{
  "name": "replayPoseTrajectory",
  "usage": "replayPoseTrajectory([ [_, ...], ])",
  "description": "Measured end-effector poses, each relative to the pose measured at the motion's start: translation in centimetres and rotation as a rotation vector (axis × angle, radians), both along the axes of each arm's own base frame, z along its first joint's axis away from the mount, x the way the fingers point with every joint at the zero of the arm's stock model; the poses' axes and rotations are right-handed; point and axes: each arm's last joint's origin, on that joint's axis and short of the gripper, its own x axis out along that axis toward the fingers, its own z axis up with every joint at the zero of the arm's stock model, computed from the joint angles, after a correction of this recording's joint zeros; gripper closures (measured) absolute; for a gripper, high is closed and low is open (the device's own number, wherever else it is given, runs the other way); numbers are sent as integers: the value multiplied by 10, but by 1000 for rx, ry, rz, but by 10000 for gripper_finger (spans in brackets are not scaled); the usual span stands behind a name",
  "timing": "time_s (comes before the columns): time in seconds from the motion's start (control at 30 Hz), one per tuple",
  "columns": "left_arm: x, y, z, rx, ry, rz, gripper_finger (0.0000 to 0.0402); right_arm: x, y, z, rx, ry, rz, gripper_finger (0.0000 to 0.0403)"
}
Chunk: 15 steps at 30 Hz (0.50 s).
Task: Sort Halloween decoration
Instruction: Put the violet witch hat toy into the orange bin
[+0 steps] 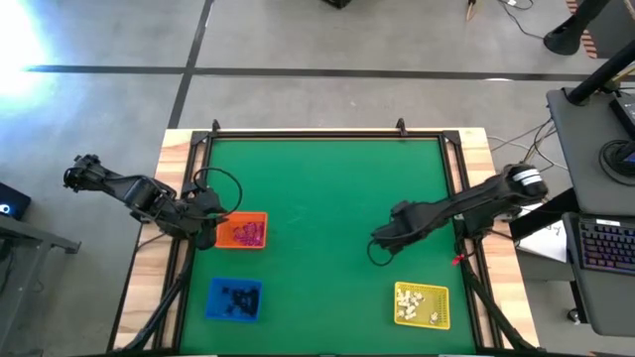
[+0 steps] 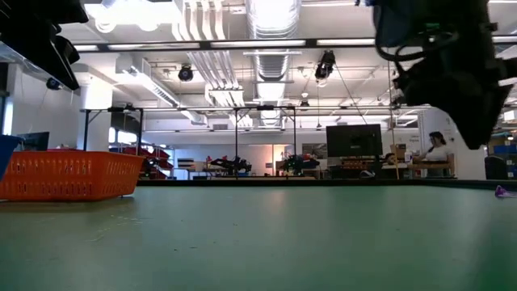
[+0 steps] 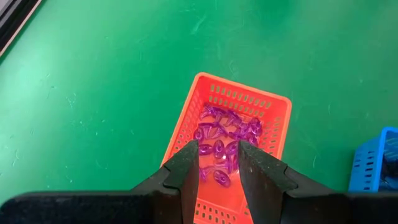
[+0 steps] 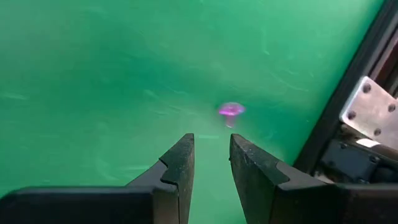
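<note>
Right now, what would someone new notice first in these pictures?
Three bright trays on the green mat: an orange tray of pinkish-purple trinkets at the left edge under the left gripper, a blue tray of black pieces in front of it, and a yellow tray of white ones front right. One stray purple trinket lies ahead of the right gripper, whose jaws stand apart.

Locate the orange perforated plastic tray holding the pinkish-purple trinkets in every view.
High view: orange perforated plastic tray sits at the green mat's left side, beside the left gripper.
Low view: tray at far left, seen side-on.
Left wrist view: tray centred, just beyond the gripper's open fingers.
Right wrist view: not in it.
Shared landmark: the blue tray, next to it in the high and left wrist views.
</note>
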Motion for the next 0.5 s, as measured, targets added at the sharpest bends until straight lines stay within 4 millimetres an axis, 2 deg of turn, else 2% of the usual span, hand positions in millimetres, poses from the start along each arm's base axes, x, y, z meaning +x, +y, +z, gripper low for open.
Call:
replayPoseTrajectory([
  [0.17, 0, 0, 0, -2, -2, 2, 307, -25, -5, -9, 43, -32, -8, 313],
  [0.33, 0, 0, 0, -7, -4, 9, 307, -35, -7, -28, 70, -98, -10, 316],
  [0.5, 0, 0, 0, -7, -4, 9, 307, -47, -10, -42, 46, -46, -45, 316],
])
